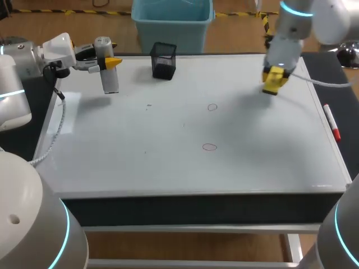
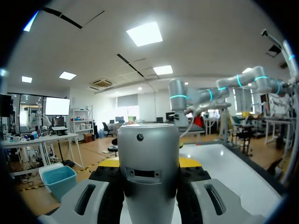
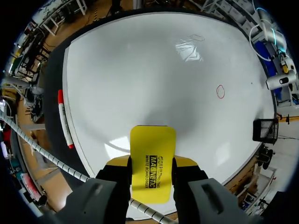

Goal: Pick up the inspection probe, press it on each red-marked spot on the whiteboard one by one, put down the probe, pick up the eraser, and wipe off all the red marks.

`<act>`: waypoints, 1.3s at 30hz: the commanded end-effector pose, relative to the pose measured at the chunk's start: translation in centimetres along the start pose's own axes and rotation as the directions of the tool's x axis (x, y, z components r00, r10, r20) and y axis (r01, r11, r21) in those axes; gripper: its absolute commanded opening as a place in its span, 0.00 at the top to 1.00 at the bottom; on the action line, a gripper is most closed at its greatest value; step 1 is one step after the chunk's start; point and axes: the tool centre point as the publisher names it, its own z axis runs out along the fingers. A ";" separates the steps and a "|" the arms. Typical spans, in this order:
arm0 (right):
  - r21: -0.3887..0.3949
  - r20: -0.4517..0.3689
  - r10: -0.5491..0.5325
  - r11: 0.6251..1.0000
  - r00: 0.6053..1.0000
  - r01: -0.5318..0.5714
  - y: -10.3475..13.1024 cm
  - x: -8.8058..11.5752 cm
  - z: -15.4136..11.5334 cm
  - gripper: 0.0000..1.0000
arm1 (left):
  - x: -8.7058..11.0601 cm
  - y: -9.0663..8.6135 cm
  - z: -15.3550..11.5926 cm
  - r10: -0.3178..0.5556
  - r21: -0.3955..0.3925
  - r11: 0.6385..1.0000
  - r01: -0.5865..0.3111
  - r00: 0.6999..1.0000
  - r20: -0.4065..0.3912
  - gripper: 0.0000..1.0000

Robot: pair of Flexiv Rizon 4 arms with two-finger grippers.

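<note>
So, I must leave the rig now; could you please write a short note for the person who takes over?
Left pincer: shut on the inspection probe, upright at the back left corner of the whiteboard.
Right pincer: shut on the yellow eraser, above the board's back right part.
Done: eraser picked up. Whether the probe pressed the spots cannot be told.
Left: put down the probe; wipe the far red mark and the near red mark, both near the board's middle.
</note>
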 end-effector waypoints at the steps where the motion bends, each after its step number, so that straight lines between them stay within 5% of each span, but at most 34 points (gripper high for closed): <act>1: -0.017 0.018 0.013 1.000 1.000 -0.012 -1.2 3.5 0.0 1.00 | 0.0 -0.1 0.0 0.000 0.000 1.000 0.000 1.000 -0.001 1.00; 12: -0.032 -0.019 0.018 0.999 1.000 -0.019 -2.9 5.9 0.9 1.00 | 0.0 -0.1 0.0 0.000 0.000 1.000 0.000 1.000 -0.001 1.00; 39: -0.043 -0.016 -0.020 0.999 1.000 0.019 -3.1 6.3 1.1 1.00 | 0.0 -0.1 0.0 0.000 0.000 1.000 0.000 1.000 -0.001 1.00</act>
